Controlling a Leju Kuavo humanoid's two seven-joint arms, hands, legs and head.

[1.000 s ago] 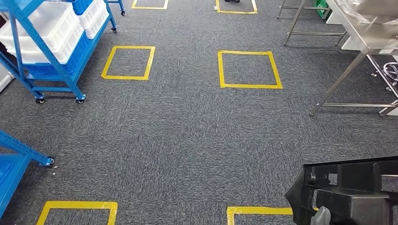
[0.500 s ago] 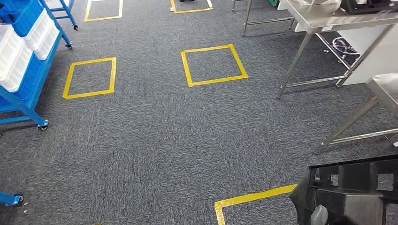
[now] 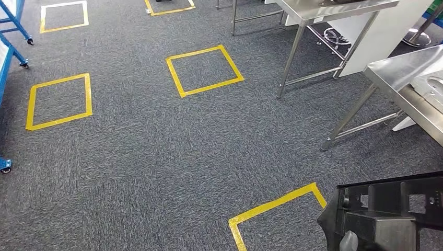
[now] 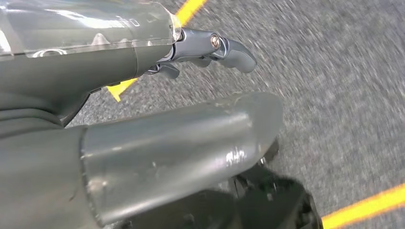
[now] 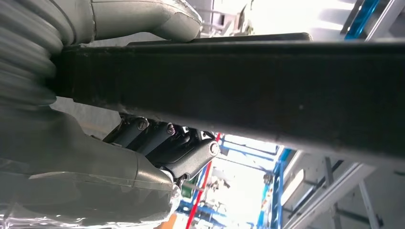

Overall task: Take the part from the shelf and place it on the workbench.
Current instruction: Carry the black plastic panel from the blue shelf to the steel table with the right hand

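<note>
From the head view, the black part [image 3: 389, 214] sits at the lower right corner, carried high over the grey carpet [image 3: 156, 151], its left end hanging above a yellow tape square [image 3: 271, 206]; a grey fingertip [image 3: 348, 241] pokes up against its near edge. Steel workbenches [image 3: 405, 70] stand ahead on the right, well apart from the part, and a blue shelf [image 3: 5, 63] edges the far left. Over to the left wrist view: the left hand [image 4: 191, 95] hangs above blurred carpet, fingers [image 4: 229, 47] loosely apart, nothing in them. Now the right wrist view: the right hand [image 5: 95, 119] grips the part [image 5: 248, 86], thumb [image 5: 157, 16] pressed on one face, dark fingers [image 5: 176, 148] hooked on the opposite face
</note>
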